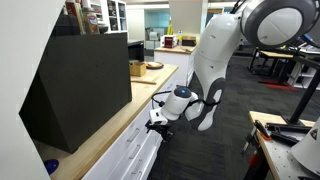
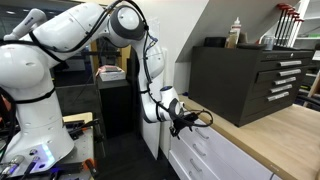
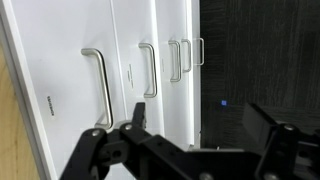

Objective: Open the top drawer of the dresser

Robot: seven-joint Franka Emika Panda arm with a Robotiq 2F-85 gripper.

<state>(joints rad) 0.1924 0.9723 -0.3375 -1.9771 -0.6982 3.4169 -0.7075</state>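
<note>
close up, wrist view: claw spread wide, fingers well apart, hovering just off white drawer fronts. top drawer at left of frame, next to wood edge; its silver bar handle near left finger. front looks level with lower drawers. farther out, in an exterior view: claw by near end of dresser, just under countertop. white arm right of dresser. black wedge box on top, farther back.

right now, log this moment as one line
phase: pre-grasp | pincer: open, empty | handle: not gripped | top drawer: shut
</note>
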